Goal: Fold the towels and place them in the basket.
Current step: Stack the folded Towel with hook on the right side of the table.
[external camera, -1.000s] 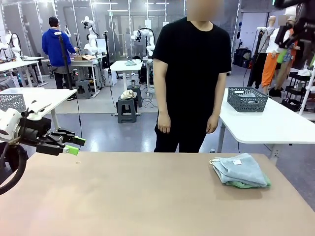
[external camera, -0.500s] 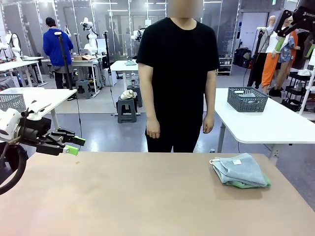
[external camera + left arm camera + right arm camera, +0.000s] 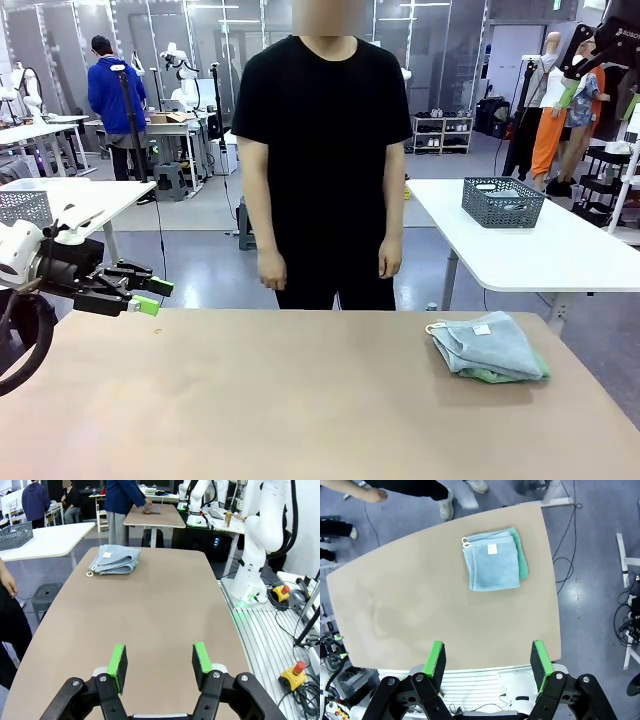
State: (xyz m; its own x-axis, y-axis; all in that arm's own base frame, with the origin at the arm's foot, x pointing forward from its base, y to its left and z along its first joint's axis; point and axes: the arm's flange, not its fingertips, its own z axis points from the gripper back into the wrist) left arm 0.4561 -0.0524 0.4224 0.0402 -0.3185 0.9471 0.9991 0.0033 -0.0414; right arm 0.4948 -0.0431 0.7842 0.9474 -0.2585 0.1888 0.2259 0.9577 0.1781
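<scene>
i found the left gripper poised over the table's left edge, fingers spread, nothing between them. the right gripper hung high above the table, fingers spread wide, likewise empty. the towels lay folded and stacked near the far right corner, blue-grey over green. a dark basket sat on a white table behind. a person stood opposite.

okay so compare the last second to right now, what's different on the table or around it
The person behind the table has stepped toward the robot's left, from near the right of middle to about the middle, hands hanging empty. Nothing was taken hold of or let go. The folded towels lie stacked as before on the table, and the left gripper hangs open in the same spot at the table's left edge.
</scene>
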